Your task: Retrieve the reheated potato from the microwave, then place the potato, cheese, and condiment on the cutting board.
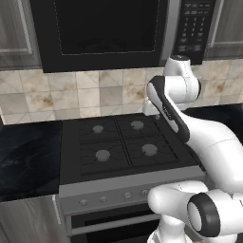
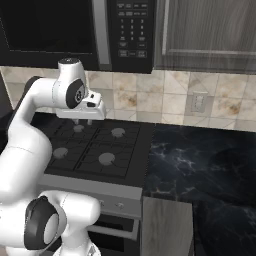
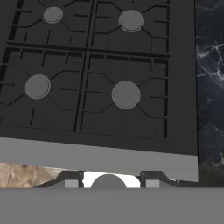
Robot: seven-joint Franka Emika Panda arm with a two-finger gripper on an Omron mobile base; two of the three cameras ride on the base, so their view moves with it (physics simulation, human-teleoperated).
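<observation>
The black microwave point(image 1: 104, 33) point(image 2: 50, 30) hangs above the stove with its dark glass door shut and its keypad point(image 2: 131, 30) on the right. My gripper point(image 1: 153, 114) point(image 2: 82, 120) hovers below it, over the front of the stove, pointing down. In the hand view the gripper point(image 3: 112, 183) is open: its two fingertips point(image 3: 72, 183) stand apart with nothing between them. The potato, cheese, condiment and cutting board are out of view.
A black four-burner stove point(image 1: 118, 142) point(image 2: 90, 145) point(image 3: 100, 74) lies under the hand. Dark marble counter runs to its left point(image 1: 28, 156) and right point(image 2: 200, 165). A grey wall cabinet point(image 2: 205, 35) hangs beside the microwave, above a tiled backsplash with a wall outlet point(image 2: 198, 103).
</observation>
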